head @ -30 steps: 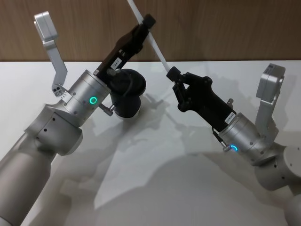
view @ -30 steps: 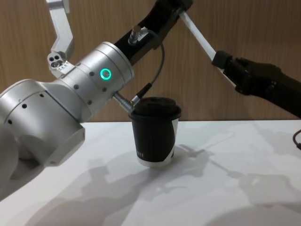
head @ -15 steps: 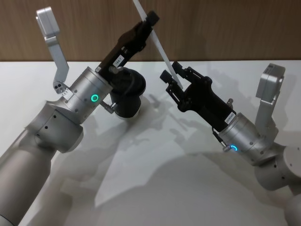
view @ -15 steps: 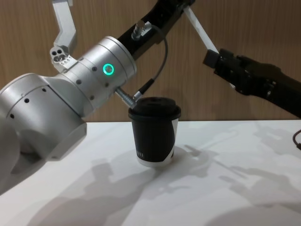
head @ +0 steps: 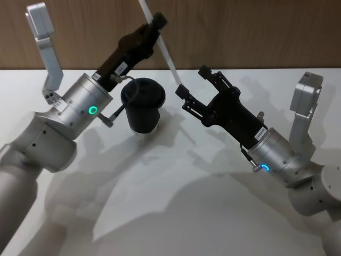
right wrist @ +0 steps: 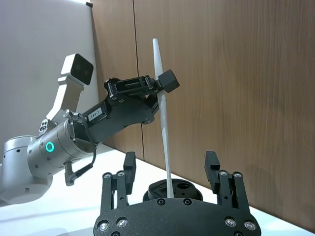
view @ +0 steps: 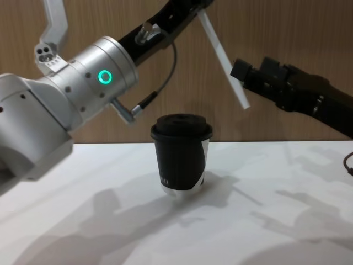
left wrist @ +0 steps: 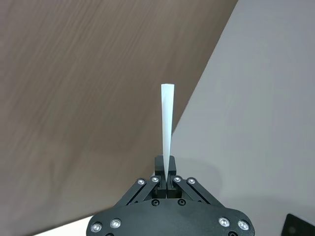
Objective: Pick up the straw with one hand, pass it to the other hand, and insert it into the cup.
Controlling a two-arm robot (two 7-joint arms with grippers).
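Observation:
My left gripper [head: 157,22] is raised above the table and shut on the upper part of the white straw [head: 166,53]. The straw slants down to the right, and its lower end hangs free in the air beside the open right gripper [head: 192,80]. In the right wrist view the straw [right wrist: 161,123] stands between the spread fingers [right wrist: 129,167] without touching them. The left wrist view has the straw [left wrist: 167,128] pinched in the left gripper [left wrist: 166,174]. The black lidded cup [head: 143,104] stands upright on the table under the left forearm, and in the chest view the cup [view: 182,154] is below the straw [view: 223,61].
The white table [head: 176,213] has open room in front of the cup and between the arms. A brown wood wall [head: 256,32] runs behind it. A thin black cable [view: 160,83] loops from the left wrist above the cup.
The right gripper has opened and let go of the straw's lower end. The left arm has swung left with the straw, uncovering the cup.

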